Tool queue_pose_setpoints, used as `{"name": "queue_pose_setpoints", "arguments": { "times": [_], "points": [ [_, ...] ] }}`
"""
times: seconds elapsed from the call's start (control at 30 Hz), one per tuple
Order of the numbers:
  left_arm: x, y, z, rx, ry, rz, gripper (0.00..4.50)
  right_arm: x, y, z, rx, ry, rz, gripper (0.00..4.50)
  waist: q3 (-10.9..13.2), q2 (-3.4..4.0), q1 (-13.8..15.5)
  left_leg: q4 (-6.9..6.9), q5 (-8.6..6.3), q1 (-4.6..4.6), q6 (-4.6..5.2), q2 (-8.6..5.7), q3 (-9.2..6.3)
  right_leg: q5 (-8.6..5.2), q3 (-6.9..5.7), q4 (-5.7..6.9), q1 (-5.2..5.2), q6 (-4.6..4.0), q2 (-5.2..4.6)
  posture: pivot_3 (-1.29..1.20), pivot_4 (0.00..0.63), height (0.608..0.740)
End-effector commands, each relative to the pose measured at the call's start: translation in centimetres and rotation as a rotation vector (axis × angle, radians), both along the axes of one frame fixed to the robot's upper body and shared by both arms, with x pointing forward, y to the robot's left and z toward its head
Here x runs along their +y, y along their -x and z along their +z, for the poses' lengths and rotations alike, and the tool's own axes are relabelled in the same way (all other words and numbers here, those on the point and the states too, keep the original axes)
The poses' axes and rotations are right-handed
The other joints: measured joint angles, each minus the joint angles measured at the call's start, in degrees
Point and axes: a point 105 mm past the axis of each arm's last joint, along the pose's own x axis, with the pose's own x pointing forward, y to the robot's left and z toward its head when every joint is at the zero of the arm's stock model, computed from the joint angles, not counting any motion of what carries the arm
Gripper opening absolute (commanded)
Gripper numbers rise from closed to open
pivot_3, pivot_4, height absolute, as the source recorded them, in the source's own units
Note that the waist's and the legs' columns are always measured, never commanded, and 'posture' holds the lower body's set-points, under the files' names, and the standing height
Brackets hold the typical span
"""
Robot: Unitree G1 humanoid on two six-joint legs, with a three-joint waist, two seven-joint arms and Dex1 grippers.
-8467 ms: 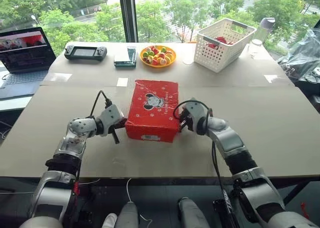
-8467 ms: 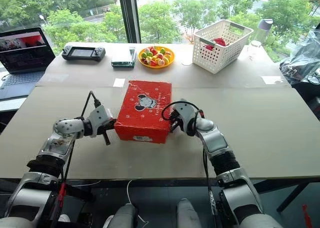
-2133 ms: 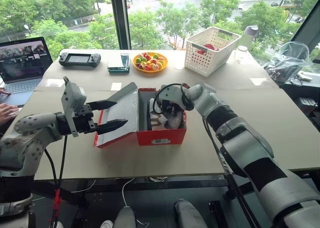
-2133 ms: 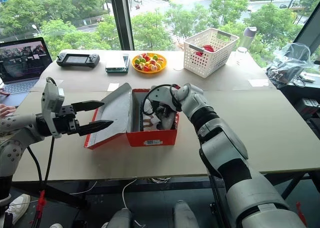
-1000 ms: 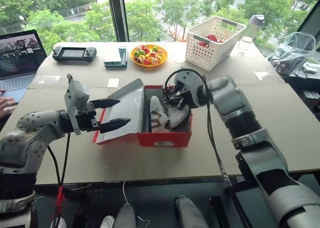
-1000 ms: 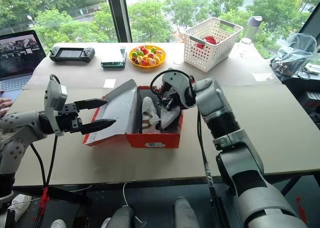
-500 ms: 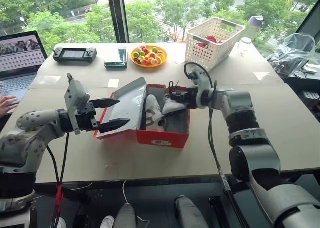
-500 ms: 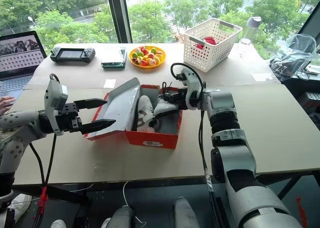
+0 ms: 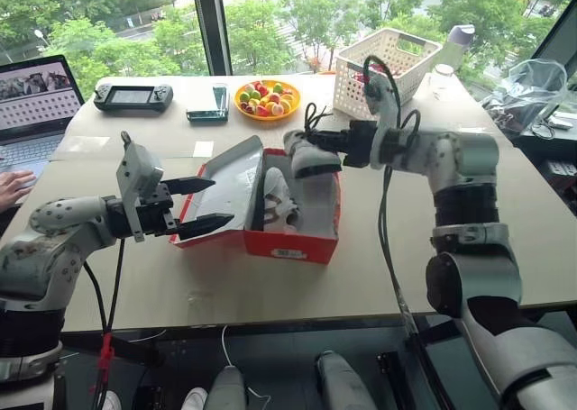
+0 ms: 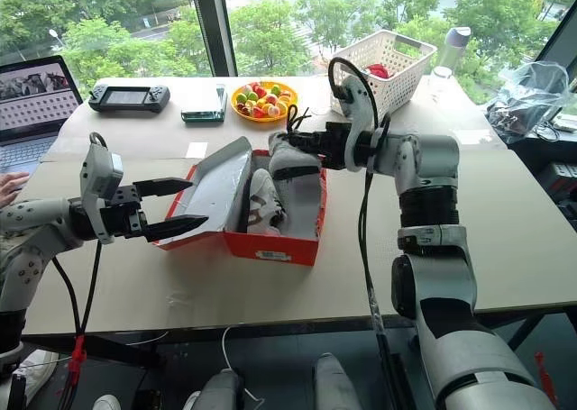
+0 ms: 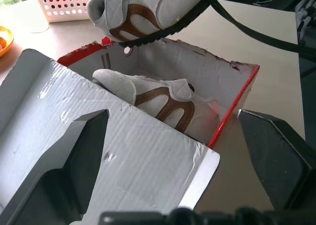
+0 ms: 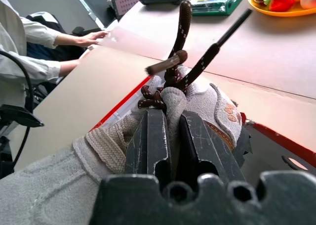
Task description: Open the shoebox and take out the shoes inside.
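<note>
The red shoebox (image 9: 290, 245) stands open mid-table, its grey-white lid (image 9: 230, 185) folded out to the left. My right gripper (image 12: 170, 117) is shut on the tongue of one grey-and-white shoe (image 9: 306, 158), which hangs above the box's far edge with its dark laces sticking up. The other shoe (image 11: 158, 99) lies on its side inside the box. My left gripper (image 9: 222, 201) is open, its two fingers level and straddling the lid's left edge without gripping it.
At the table's far side sit a white basket (image 9: 383, 63), a fruit plate (image 9: 264, 99), a green-edged device (image 9: 207, 104) and a game console (image 9: 132, 95). A laptop (image 9: 32, 90) and a person's hand (image 9: 11, 186) are at far left.
My right gripper has lifted the shoe up and to the right, out of the box, rolling as it rose. The left gripper has risen and opened.
</note>
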Motion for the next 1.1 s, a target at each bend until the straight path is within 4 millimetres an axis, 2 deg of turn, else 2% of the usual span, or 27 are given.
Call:
{"name": "queue_pose_setpoints", "arguments": {
  "times": [0.03, 0.17, 0.27, 0.4, 0.6, 0.73, 0.8, 0.87, 0.9, 1.03, 1.1],
  "points": [
    [0.1, 0.0, 1.2, -0.050, -0.001, 0.010, 4.50, -6.1, -0.3, 2.6, -0.239, 0.085, -0.241, 0.02, 0.0, 0.00, 0.3, 0.00, 0.00, -0.02, 0.00, 0.00, 0.00, -0.03, 0.00, -0.04, 0.00, 0.05, 0.00, 0.00, 0.150, 0.704],
    [0.1, 0.0, 1.4, -0.058, 0.007, 0.014, 4.50, -11.3, -1.5, 1.1, -0.322, 0.167, -0.537, 0.02, 0.0, -0.01, -0.3, -0.03, 0.00, 0.01, 0.00, 0.01, 0.04, -0.07, 0.03, -0.08, 0.00, 0.12, 0.01, 0.00, 0.150, 0.704],
    [-0.1, 0.0, 1.5, -0.060, 0.011, 0.013, 4.50, -13.9, -2.0, -1.3, -0.323, 0.198, -0.717, 0.02, 0.0, 0.01, -0.8, -0.04, 0.00, 0.05, 0.00, 0.00, 0.06, -0.05, 0.07, -0.03, 0.00, 0.10, 0.01, 0.00, 0.150, 0.704],
    [-0.1, 0.0, 1.4, -0.054, 0.020, 0.014, 4.50, -15.7, -2.3, -4.8, -0.345, 0.211, -0.906, 0.02, 0.0, 0.02, -1.1, -0.02, 0.03, 0.12, 0.05, -0.01, 0.07, -0.03, 0.13, 0.06, 0.01, 0.10, 0.02, 0.00, 0.150, 0.704],
    [-0.4, -0.1, 1.2, -0.049, 0.026, 0.009, 4.50, -17.9, -1.9, -7.4, -0.367, 0.227, -1.123, 0.02, 0.1, 0.12, -1.2, 0.03, 0.09, 0.20, 0.11, -0.06, 0.07, 0.09, 0.17, 0.00, 0.18, 0.17, 0.00, 0.00, 0.150, 0.704],
    [-0.5, -0.1, 1.3, -0.049, 0.028, 0.004, 4.50, -18.4, -1.6, -9.2, -0.346, 0.265, -1.185, 0.02, 0.1, 0.12, -1.5, 0.03, 0.09, 0.37, 0.11, -0.06, 0.06, 0.10, 0.16, -0.09, 0.43, 0.18, 0.00, 0.00, 0.150, 0.704],
    [-0.5, -0.1, 1.3, -0.050, 0.028, 0.000, 4.50, -17.8, -1.7, -10.8, -0.316, 0.299, -1.167, 0.02, 0.1, 0.12, -1.7, 0.01, 0.09, 0.54, 0.11, -0.06, 0.06, 0.09, 0.16, -0.12, 0.60, 0.19, 0.00, 0.00, 0.150, 0.704],
    [-0.6, -0.2, 1.4, -0.050, 0.029, -0.001, 4.50, -17.1, -1.7, -11.7, -0.300, 0.330, -1.140, 0.92, 0.1, 0.12, -2.0, 0.01, 0.09, 0.65, 0.11, -0.06, 0.06, 0.08, 0.16, -0.13, 0.70, 0.20, 0.01, 0.00, 0.150, 0.704],
    [-0.6, -0.2, 1.4, -0.051, 0.030, -0.002, 4.50, -16.7, -1.8, -12.0, -0.287, 0.315, -1.113, 1.07, 0.1, 0.12, -2.0, 0.01, 0.09, 0.67, 0.11, -0.06, 0.06, 0.08, 0.17, -0.12, 0.71, 0.21, 0.00, 0.00, 0.150, 0.704],
    [-0.7, -0.3, 1.4, -0.050, 0.027, -0.008, 4.50, -15.4, -2.0, -12.9, -0.255, 0.366, -1.009, 2.54, 0.1, 0.12, -2.7, 0.03, 0.09, 0.76, 0.11, -0.06, 0.06, 0.10, 0.22, -0.07, 0.74, 0.22, 0.02, 0.00, 0.150, 0.704],
    [-0.8, -0.4, 1.4, -0.050, 0.028, -0.010, 4.50, -15.0, -1.8, -12.4, -0.265, 0.407, -0.965, 3.17, 0.1, 0.12, -2.9, 0.03, 0.09, 0.79, 0.12, -0.06, 0.06, 0.10, 0.23, -0.03, 0.75, 0.21, 0.03, 0.00, 0.150, 0.704]
  ]
}}
